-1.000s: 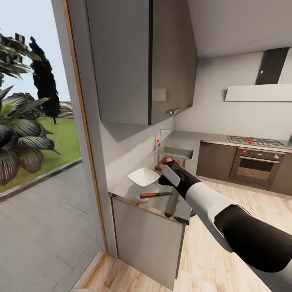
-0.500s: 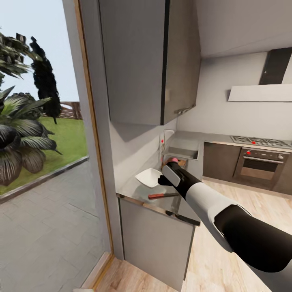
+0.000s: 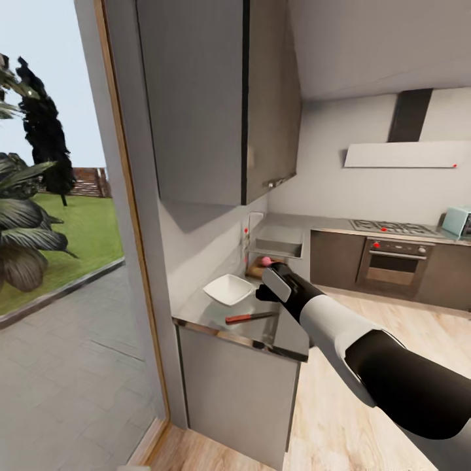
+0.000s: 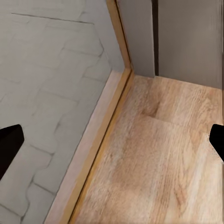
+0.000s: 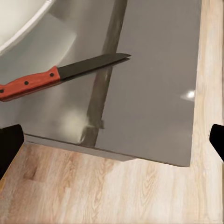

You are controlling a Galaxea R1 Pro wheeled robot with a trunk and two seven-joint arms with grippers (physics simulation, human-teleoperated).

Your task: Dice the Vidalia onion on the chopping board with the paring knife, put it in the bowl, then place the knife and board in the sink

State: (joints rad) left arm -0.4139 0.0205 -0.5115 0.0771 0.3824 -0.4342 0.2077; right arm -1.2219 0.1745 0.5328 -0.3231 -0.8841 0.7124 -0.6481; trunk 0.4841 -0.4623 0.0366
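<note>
Kitchen, corner run: the countertop, dark and glossy, ended at a free corner beside a glazed door onto paving. Items I logged on it:

- Bowl, one, white, toward the wall edge.
- Paring knife, one, red handle, lying flat between the bowl and the front edge, blade pointing along that edge.
- Chopping board, one, at the far end next to the sink; mostly hidden by my arm.
- Vidalia onion, one, a pink lump that appeared to sit on the board, not in the basin.
- Right gripper, one, hovering above the counter's front edge near the knife; fingertips stood wide apart at the frame margins, nothing between them.
- Left gripper, one, spread wide and empty, aimed at the wood floor by the door sill.

Risks I judged: the knife lay near the front edge, so a clumsy descent could nudge it off onto the floor; a grip on the blade instead of the handle would spoil the cut; my forearm could sweep the bowl or roll the onion off the board.
</note>
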